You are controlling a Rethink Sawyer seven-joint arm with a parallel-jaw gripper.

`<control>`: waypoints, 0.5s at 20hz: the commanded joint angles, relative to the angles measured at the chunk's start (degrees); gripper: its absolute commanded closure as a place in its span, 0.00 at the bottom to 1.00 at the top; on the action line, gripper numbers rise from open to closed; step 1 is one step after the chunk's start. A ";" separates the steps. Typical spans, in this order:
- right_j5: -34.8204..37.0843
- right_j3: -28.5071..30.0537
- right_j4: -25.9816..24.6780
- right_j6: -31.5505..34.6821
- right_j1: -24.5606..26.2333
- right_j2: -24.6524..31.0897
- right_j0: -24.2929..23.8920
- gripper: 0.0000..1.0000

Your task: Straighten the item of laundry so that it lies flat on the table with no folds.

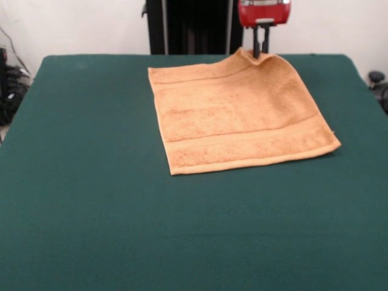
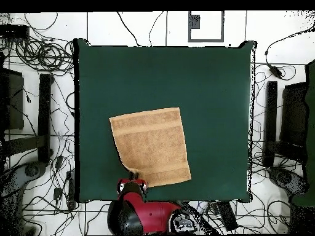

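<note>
We see the tool (image 1: 261,51) clamped on the towel (image 1: 239,115) corner, lifting it slightly. Beyond the tool the towel lies nearly flat on the surface (image 1: 91,182). We judge it soft, light, limp; hemmed corners give best hold.

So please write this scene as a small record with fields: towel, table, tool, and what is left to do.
towel: orange-tan towel, mostly spread flat, far corner raised
table: dark green table, much larger than the towel
tool: tool at the raised far corner of the towel, seems shut on it
other: cables on the floor around the table
left to do: lay the raised corner down flat
</note>
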 commanded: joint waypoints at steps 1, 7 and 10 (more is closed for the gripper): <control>-4.35 1.40 5.20 15.75 2.39 1.30 2.23 1.00; -5.36 1.53 5.80 15.40 3.18 1.83 2.10 1.00; -5.91 1.74 6.09 15.51 3.52 2.06 1.96 1.00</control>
